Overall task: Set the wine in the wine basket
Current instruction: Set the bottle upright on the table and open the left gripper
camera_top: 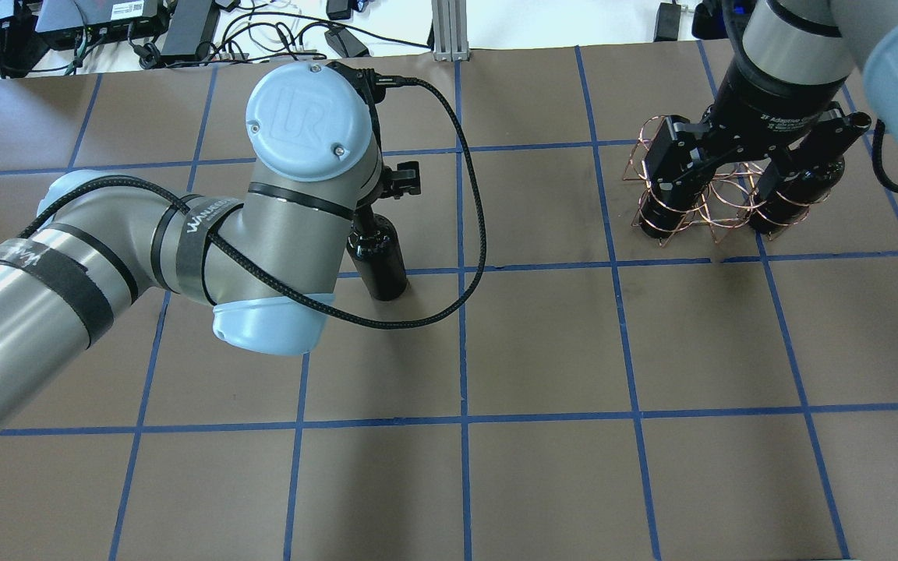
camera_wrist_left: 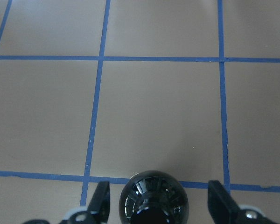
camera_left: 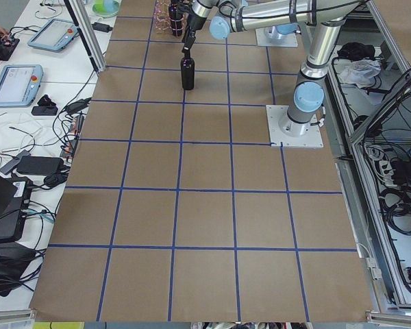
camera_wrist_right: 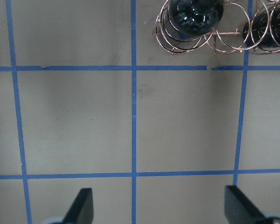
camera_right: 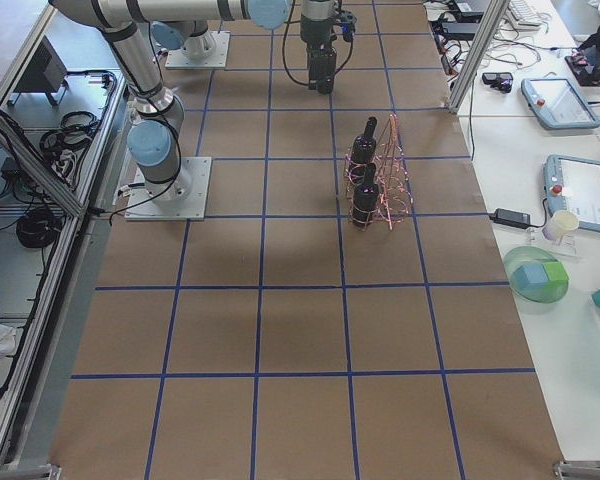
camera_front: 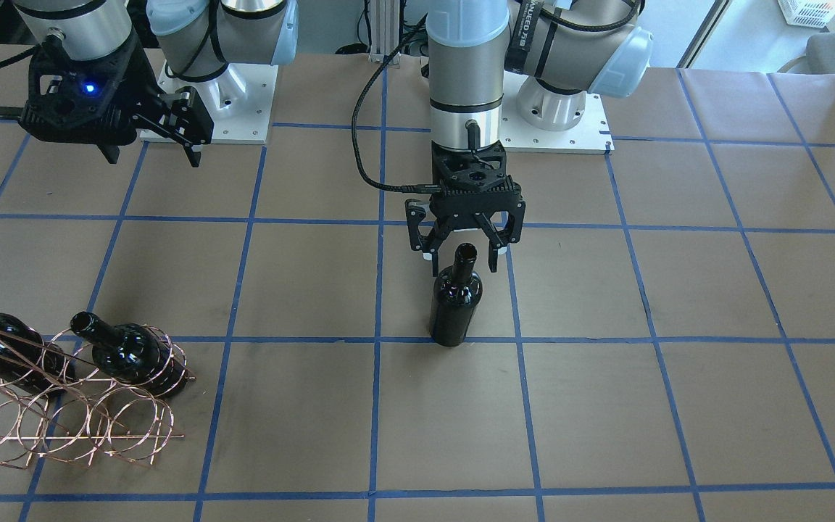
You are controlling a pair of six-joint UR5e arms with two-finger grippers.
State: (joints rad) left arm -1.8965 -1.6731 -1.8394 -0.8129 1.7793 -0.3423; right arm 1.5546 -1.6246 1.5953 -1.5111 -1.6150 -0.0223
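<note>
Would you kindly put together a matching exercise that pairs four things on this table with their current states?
Things:
1. wine
2. wine basket
3. left gripper
4. right gripper

States:
A. open, holding nothing
B. standing upright on the table
C. holds two lying bottles
D. open, one finger on either side of a bottle's neck

Pairs: 1-B, 2-C, 3-D, 4-A

Glossy black glass wine bottle (camera_front: 455, 301), shiny rose-gold metal wire wine basket (camera_front: 69, 395), matt brown paper worktop (camera_front: 678, 406), smooth blue tape gridlines (camera_front: 376, 406), matt black plastic left hand (camera_front: 465, 261)
</note>
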